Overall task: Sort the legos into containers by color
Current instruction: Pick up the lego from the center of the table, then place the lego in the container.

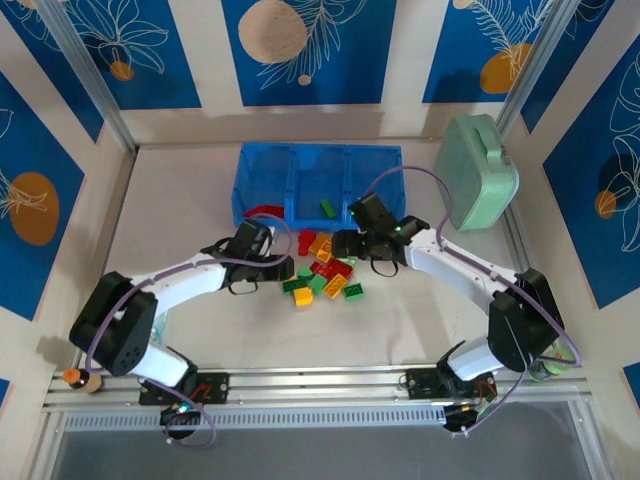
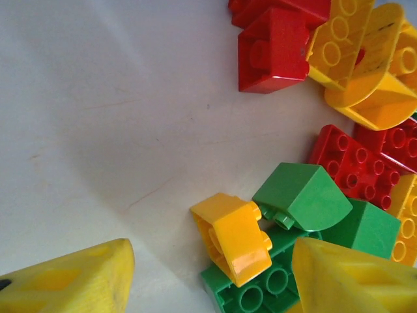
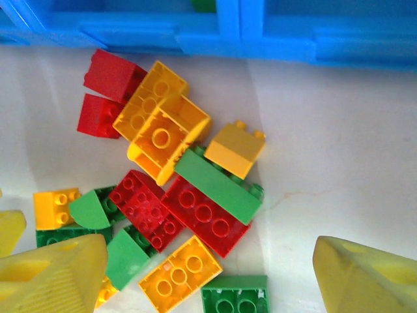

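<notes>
My left claw (image 1: 278,268) hangs spread at the left edge of the pile of small red, green and orange-yellow studded plastic bricks (image 1: 322,272). A small orange-yellow brick (image 2: 232,238) lies between its fingers, not pinched. I judge this a pick: lower, close, then carry it to a compartment of the translucent blue plastic tray (image 1: 320,149) just beyond. My right claw (image 1: 345,246), also spread and empty, hovers over the pile's right side.
</notes>
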Motion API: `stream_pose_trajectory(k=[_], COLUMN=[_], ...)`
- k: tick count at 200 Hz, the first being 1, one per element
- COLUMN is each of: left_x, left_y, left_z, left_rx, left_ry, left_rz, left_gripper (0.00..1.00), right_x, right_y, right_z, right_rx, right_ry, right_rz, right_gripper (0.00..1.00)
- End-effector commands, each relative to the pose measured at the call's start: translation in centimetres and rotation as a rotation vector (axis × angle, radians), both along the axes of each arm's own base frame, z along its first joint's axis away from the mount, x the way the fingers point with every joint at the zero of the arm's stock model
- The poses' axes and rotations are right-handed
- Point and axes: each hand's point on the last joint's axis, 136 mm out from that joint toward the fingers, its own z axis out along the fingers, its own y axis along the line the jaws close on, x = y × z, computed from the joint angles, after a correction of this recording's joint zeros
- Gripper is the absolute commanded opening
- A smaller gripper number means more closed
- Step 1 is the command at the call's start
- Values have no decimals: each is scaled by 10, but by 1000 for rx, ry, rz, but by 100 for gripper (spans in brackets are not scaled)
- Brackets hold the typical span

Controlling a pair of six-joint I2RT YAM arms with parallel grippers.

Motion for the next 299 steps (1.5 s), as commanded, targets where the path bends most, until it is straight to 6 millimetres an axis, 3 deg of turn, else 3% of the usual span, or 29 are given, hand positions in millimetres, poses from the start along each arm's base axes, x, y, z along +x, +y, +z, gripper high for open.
stream_pose_trajectory(k=[1,58,115,157,172,191,208,241,267,299], left_x=[6,6,6,7,9,17,28,54,76,100], left_y=[-17,-23,-18,-19,-22,-33,-44,-71,-108,-146], left_z=[4,-16,-25,-20,-10,13,38,78,106,126], left_rx=[-30,-3,24,42,36,-13,-51,-122,-225,-282], left_ry=[-8,29,44,39,21,-23,-76,-160,-197,-225], left_rz=[-16,2,18,6,3,-15,-37,-86,-150,-220], left_gripper=[63,61,36,27,25,24,24,23,23,23], right_x=[4,3,-2,-5,-6,-12,-18,-29,-34,-41], right_y=[-1,-10,-26,-36,-45,-87,-105,-111,-108,-104], right_z=[16,13,14,15,13,-4,-21,-30,-35,-40], right_rx=[68,73,86,97,75,-14,3,13,32,40], right_ry=[-48,-50,-65,-71,-72,17,98,113,137,146], right_rz=[-32,-50,-89,-112,-141,-334,-397,-412,-401,-395], right_gripper=[83,82,82,81,80,78,78,78,78,79])
